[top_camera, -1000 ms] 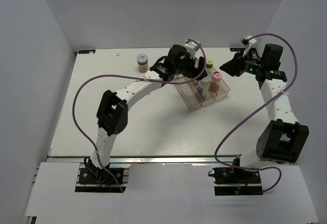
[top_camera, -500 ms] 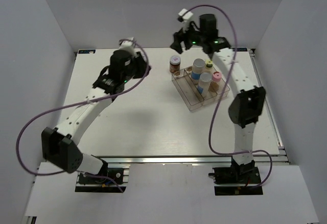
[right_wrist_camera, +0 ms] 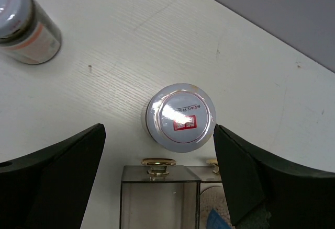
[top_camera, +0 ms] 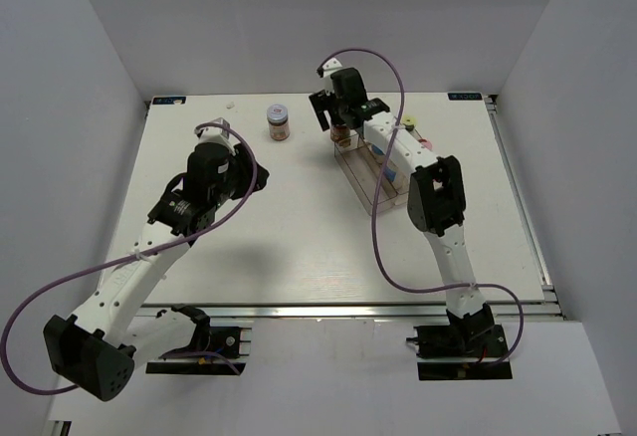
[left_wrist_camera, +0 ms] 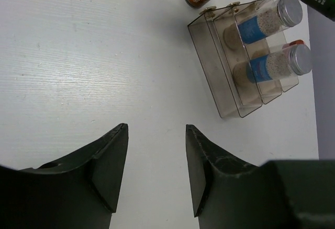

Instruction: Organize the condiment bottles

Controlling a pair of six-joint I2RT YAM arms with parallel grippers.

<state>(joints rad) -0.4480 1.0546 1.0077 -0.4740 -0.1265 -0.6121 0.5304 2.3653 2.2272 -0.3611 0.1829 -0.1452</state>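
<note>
Moved closer than before, the right claw (right_wrist_camera: 157,135) hangs wide open with the upright brown jar (right_wrist_camera: 180,116) off-centre toward its right-hand finger, far from the left claw (left_wrist_camera: 156,171)

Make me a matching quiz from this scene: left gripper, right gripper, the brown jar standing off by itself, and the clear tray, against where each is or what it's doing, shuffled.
1. left gripper
2. right gripper
3. lone brown jar
4. clear tray

A. holds blue-labelled bottles
B. open, fingers either side of the jar beside the tray
C. open over bare table, empty
D. out in the open, apart from the tray

Pairs: 1-C, 2-B, 3-D, 4-A
</note>
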